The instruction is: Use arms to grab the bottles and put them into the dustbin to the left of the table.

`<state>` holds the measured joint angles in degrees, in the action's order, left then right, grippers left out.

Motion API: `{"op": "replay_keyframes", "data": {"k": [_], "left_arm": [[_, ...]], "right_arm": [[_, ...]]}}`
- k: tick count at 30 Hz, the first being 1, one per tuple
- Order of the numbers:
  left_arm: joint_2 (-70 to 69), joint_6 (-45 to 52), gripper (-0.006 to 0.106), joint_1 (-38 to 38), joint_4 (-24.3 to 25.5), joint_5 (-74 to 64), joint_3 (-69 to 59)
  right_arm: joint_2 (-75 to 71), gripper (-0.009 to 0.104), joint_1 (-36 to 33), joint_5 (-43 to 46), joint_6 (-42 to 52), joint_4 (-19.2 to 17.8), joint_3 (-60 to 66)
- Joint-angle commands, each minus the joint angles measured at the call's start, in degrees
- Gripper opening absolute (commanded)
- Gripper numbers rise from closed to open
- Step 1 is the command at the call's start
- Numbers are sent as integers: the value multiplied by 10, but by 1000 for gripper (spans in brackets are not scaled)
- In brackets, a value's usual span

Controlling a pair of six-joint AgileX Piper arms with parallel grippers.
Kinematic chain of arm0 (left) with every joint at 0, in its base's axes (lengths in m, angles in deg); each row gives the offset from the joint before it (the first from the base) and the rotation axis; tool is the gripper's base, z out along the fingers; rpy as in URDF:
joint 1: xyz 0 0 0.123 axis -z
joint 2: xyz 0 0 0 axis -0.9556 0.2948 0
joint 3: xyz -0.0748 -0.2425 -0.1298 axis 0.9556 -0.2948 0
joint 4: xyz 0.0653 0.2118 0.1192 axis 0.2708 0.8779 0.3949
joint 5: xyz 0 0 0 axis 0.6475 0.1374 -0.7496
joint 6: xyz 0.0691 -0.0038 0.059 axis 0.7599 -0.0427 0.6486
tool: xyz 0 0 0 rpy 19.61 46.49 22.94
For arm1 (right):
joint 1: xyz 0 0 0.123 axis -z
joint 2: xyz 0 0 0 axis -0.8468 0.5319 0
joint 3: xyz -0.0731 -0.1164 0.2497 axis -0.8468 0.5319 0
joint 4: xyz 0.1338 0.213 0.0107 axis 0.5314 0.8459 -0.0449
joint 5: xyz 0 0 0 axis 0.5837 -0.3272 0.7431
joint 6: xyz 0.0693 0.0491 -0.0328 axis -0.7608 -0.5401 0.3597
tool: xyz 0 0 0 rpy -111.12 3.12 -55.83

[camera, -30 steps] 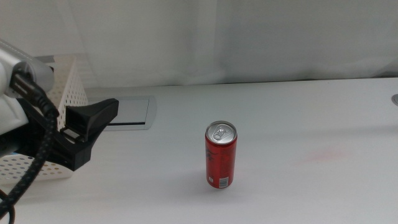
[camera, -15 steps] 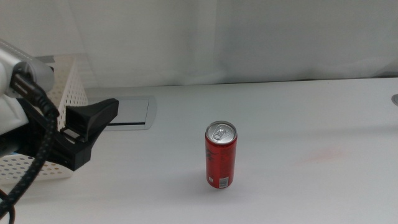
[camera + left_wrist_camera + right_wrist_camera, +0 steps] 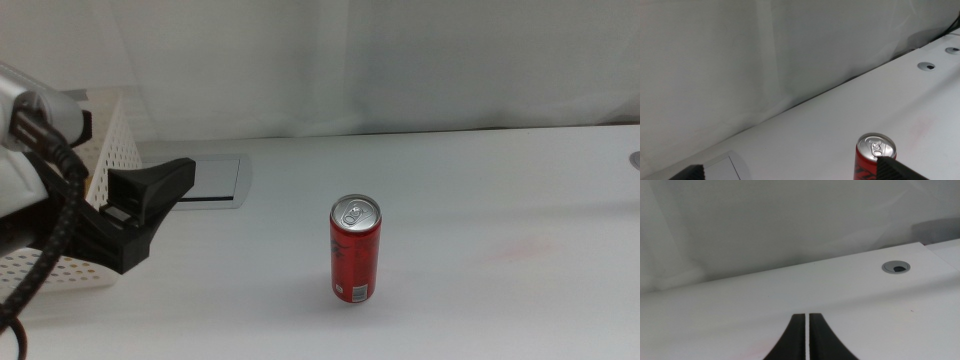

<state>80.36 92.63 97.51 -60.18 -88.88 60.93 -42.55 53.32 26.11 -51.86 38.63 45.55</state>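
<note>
Red can (image 3: 355,249) stays upright; the left gripper (image 3: 140,213), fingers spread empty, has barely shifted.

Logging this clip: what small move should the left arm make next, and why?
Probably reach the left gripper across the table toward the can. The can stands upright and untouched, apart from the open, empty gripper, which sits by the dustbin. The right gripper waits out of the middle view, shut.
</note>
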Motion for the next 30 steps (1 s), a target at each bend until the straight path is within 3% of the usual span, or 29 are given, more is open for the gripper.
{"op": "replay_keyframes", "data": {"k": [1, 9, 15, 21, 27, 30], "left_arm": [[-1, -2, 89, 6, -12, 13, -13], [-1, 0, 80, 60, -35, 133, -150], [4, -19, 78, 183, -59, 332, -296], [54, -20, 78, 193, -59, 493, -374], [198, -18, 89, 193, -60, 645, -376], [273, -30, 91, 193, -87, 715, -376]], "right_arm": [[2, -3, 4, 11, 2, -5, 21], [2, -3, 4, 11, 2, -5, 21], [2, -3, 4, 11, 2, -5, 21], [2, -3, 4, 11, 2, -5, 21], [2, -3, 4, 11, 2, -5, 21], [2, -3, 4, 11, 2, -5, 21]]}}
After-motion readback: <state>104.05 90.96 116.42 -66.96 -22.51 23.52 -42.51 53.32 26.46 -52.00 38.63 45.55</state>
